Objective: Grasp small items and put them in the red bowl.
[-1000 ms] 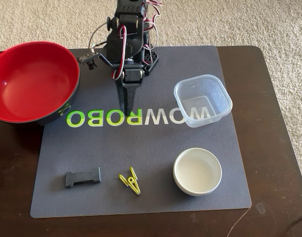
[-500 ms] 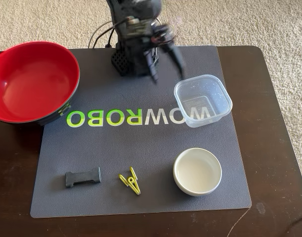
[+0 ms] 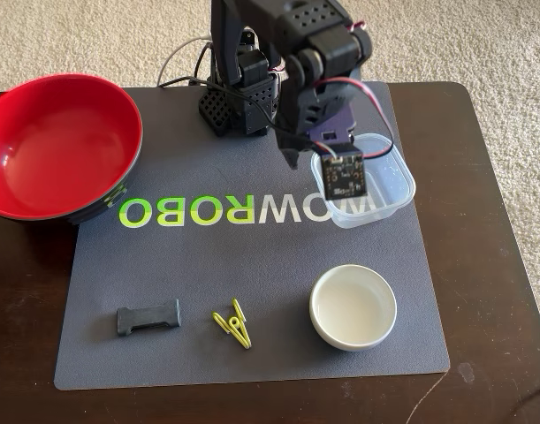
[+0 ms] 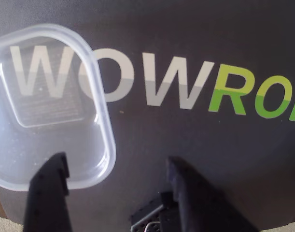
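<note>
Gripper [image 4: 116, 179] with fingers apart, one over the near rim of the clear tub [image 4: 46, 101], the other outside it above the grey mat [image 3: 252, 256]; mat, lettered in white and green, lies on a dark wooden table [image 3: 495, 265] over beige carpet [image 3: 482, 40]; red bowl [image 3: 57, 146] at the mat's left corner beside the arm's base; white bowl [image 3: 353, 306], yellow-green clip [image 3: 234, 325] and black buckle [image 3: 148, 318] along the mat's opposite edge.

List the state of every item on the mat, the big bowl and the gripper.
Red bowl: upright, empty.
Clear tub: upright, empty, ungrasped.
White bowl: upright, empty.
Black buckle: lying flat on the mat.
Yellow-green clip: lying flat on the mat.
Gripper: open, fingers straddling the tub's rim.
</note>
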Available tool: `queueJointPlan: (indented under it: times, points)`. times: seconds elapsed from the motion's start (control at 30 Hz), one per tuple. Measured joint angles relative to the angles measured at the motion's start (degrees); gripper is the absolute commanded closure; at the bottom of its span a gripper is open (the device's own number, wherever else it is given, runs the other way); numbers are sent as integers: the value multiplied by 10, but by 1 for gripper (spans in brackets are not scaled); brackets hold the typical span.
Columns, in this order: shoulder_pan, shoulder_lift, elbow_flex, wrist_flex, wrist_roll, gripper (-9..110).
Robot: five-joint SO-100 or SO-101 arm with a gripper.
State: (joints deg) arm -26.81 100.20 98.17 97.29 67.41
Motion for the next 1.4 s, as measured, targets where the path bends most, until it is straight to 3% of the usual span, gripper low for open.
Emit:
queueJointPlan:
  times: [0.17,0.47,0.53,0.63,0.73,1.0,1.2,1.4]
  points:
    - [23,-18,54,-20,11,75]
    - [-41,-50,202,-202,-5,75]
    - [-40,-69,207,-234,-12,78]
    - [-40,-82,208,-268,-35,99]
    - [-43,-73,217,-300,-88,101]
    - [-34,246,281,-260,-261,102]
    - [150,425,224,-142,-325,102]
    - [497,532,197,-91,-216,102]
